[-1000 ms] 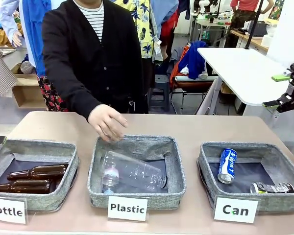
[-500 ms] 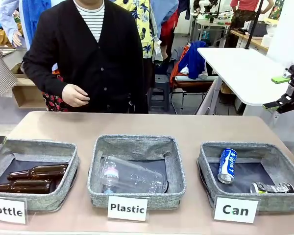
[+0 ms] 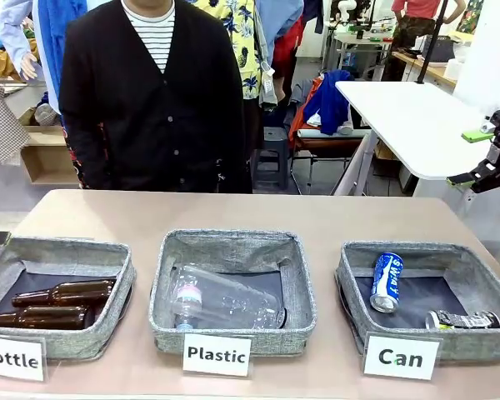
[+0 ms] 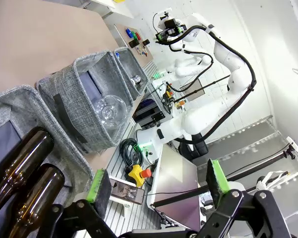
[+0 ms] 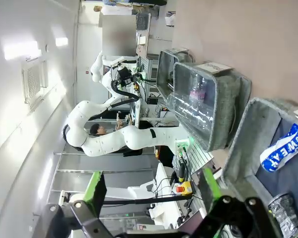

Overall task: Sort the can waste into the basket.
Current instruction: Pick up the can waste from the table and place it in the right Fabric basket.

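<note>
Judging by the basket (image 3: 354, 279), I'd call sorting done: the blue can (image 3: 387, 282) and crushed can (image 3: 461, 319) both lie inside it. My right gripper (image 3: 482, 155) hangs well above, jaws wide and empty; my left gripper (image 4: 156, 183) likewise gapes.

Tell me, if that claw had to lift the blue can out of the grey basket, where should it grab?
Probably across the middle of the blue drink can, coming from above: it lies on its side against the grey woven basket's back wall, its round sides exposed.
</note>
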`<state>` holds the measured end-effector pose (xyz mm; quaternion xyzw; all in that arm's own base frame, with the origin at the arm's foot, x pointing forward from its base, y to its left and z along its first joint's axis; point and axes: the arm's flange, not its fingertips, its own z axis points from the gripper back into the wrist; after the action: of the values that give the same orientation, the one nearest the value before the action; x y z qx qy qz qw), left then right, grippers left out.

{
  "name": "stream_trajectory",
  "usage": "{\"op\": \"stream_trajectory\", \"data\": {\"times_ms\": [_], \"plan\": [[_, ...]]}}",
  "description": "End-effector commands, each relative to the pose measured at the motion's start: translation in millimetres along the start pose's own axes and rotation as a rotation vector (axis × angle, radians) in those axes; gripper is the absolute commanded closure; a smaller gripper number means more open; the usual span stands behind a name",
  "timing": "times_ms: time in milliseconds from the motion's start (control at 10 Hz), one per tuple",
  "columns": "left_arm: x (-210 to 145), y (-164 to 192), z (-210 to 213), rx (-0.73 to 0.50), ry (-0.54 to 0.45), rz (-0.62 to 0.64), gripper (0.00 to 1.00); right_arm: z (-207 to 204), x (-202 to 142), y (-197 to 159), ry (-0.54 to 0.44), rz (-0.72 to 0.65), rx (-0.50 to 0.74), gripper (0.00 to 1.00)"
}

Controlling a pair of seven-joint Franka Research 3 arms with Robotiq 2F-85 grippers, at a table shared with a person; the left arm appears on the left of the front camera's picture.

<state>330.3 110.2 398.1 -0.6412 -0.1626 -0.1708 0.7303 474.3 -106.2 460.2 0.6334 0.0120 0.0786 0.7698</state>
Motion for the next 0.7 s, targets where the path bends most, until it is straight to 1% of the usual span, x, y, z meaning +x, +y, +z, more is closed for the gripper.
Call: {"op": "stream_trajectory", "data": {"times_ms": [0,600], "plan": [[-0.5,-2.2,0.2,-0.002,0.005,-0.005,0.0,3.0,0.1,1.5,0.015,0.022,0.0,0.0],[-0.5,-2.2,0.2,-0.002,0.005,-0.005,0.0,3.0,0.1,1.5,0.015,0.022,0.0,0.0]]}}
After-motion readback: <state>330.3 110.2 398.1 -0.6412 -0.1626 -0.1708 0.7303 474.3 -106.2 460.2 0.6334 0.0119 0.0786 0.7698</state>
